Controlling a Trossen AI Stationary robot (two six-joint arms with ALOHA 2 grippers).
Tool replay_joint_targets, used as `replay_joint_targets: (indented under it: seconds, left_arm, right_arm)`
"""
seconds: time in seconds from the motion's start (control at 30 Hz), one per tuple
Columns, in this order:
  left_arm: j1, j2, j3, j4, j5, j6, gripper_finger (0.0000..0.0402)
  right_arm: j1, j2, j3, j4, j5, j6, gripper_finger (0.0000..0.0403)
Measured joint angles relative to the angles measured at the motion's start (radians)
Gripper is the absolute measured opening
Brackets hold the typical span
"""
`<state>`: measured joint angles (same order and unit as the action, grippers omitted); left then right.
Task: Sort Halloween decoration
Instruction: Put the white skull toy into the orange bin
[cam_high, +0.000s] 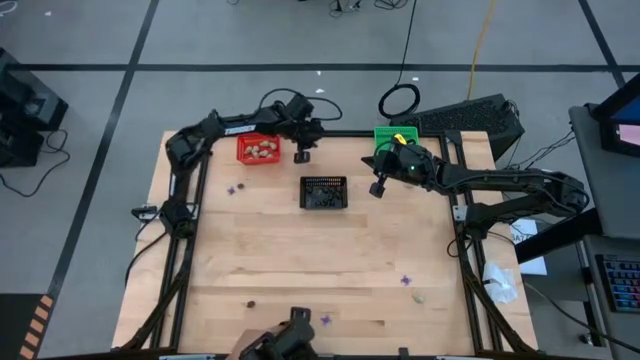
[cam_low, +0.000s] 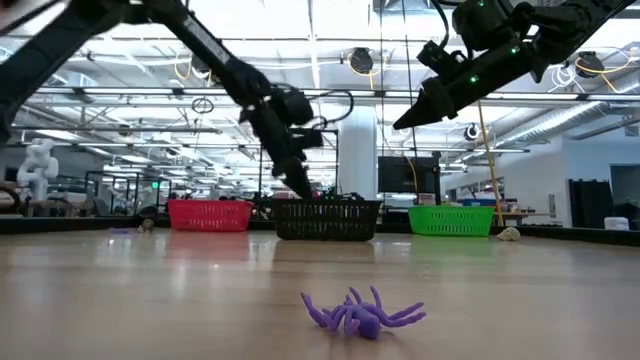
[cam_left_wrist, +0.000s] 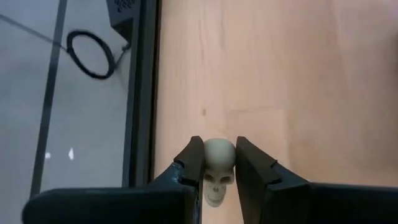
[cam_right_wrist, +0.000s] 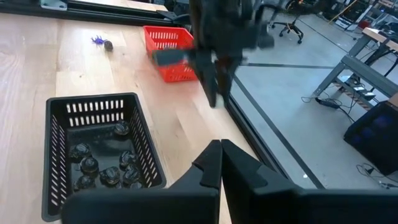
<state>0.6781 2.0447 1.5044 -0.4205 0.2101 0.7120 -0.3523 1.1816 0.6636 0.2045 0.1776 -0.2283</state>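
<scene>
A small pale skull sits clamped between the two dark fingers of the left gripper, which press on its sides; its lower part, with eye sockets and jaw, shows between the fingers in the left wrist view. From above, the left gripper is over the far part of the wooden table, just beside the red basket, and the skull itself is too small to make out there.

The red basket holds several pale beige lumps. The black basket stands near the middle of the table's far half, and the right wrist view shows dark round bits lying on its floor. The green basket stands at the far edge, partly hidden under the right arm, with something yellow showing in it beside the arm.

The right gripper hangs above the table between the black and green baskets, fingers pressed together with nothing between them.

Loose pieces lie on the table: a purple spider close to the low camera, one other purple one near the front, another near the red basket, and a dark bit near the front left. A pale speck by the front right is too small to identify.
</scene>
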Motion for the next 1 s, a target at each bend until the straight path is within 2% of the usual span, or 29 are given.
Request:
replay_joint_targets:
  seconds: [0.27, 0.43, 0.67, 0.8, 0.93, 1.0]
  left_arm:
    - [-0.013, -0.172, 0.0, -0.307, -0.053, -0.109, 0.0052]
    - [-0.001, -0.224, -0.031, -0.481, -0.153, -0.19, 0.0052]
    - [0.036, -0.249, -0.172, -0.465, -0.258, -0.262, 0.0052]
    - [0.069, -0.249, -0.27, -0.276, -0.326, -0.272, 0.0052]
    - [0.109, -0.247, -0.333, -0.129, -0.325, -0.298, 0.0052]
    - [0.123, -0.248, -0.344, -0.114, -0.316, -0.304, 0.0052]
  right_arm:
    - [0.001, 0.0, 0.0, -0.02, -0.001, 0.008, 0.0]
    - [0.0, 0.0, 0.0, -0.037, 0.0, 0.01, 0.0]
    - [0.0, 0.0, 0.0, -0.045, 0.0, 0.007, 0.0]
    - [0.0, 0.0, 0.0, -0.045, 0.0, 0.005, 0.0]
    - [0.0, 0.0, 0.0, -0.045, 0.0, 0.005, 0.0]
    - [0.0, 0.0, 0.0, -0.045, 0.0, 0.005, 0.0]
